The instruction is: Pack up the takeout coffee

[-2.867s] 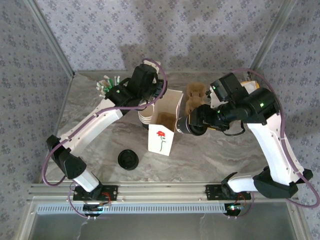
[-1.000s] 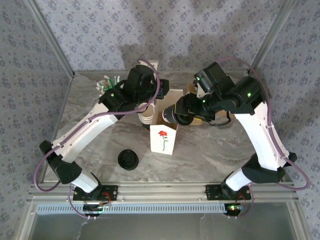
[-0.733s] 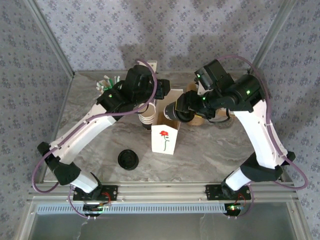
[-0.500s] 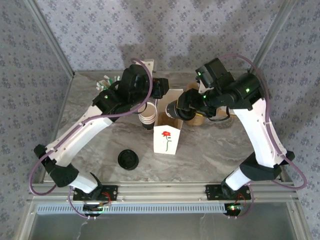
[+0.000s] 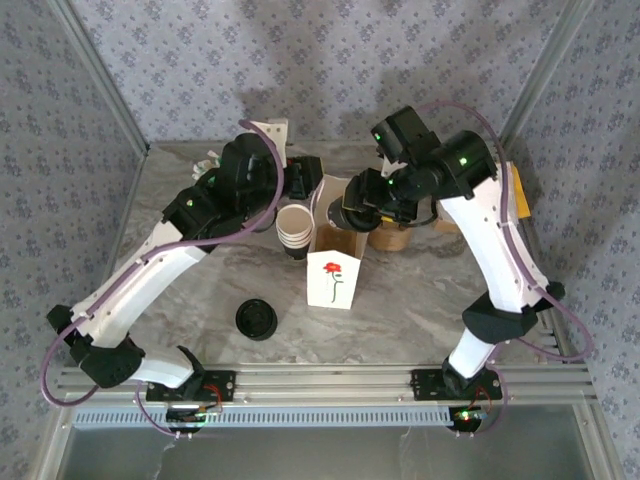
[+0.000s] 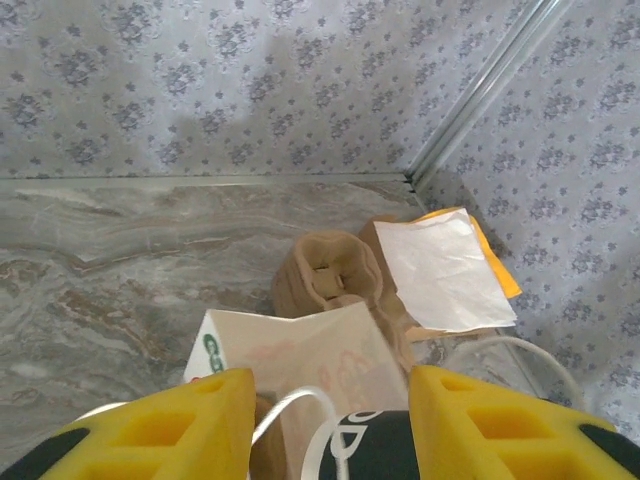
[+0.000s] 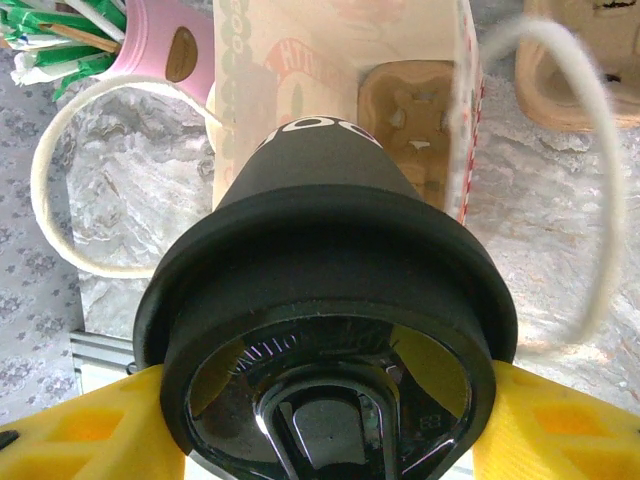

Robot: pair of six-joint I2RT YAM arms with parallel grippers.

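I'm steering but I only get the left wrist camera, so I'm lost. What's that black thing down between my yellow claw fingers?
Observer: The bottom end of the coffee cup; the right claw grips it up by its black lid.
Operator: Is anything in the bag?
Observer: Yes, a brown cardboard cup tray sits at the bottom of it.
Operator: Anything else around?
Observer: A spare lid lies on the table, nearer the arm bases.

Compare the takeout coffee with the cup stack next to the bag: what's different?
The takeout coffee wears a black lid; the cup stack is open-topped. The coffee hangs tilted in the right tool at the bag's open top; the stack stands on the table. Both are tapered cups.
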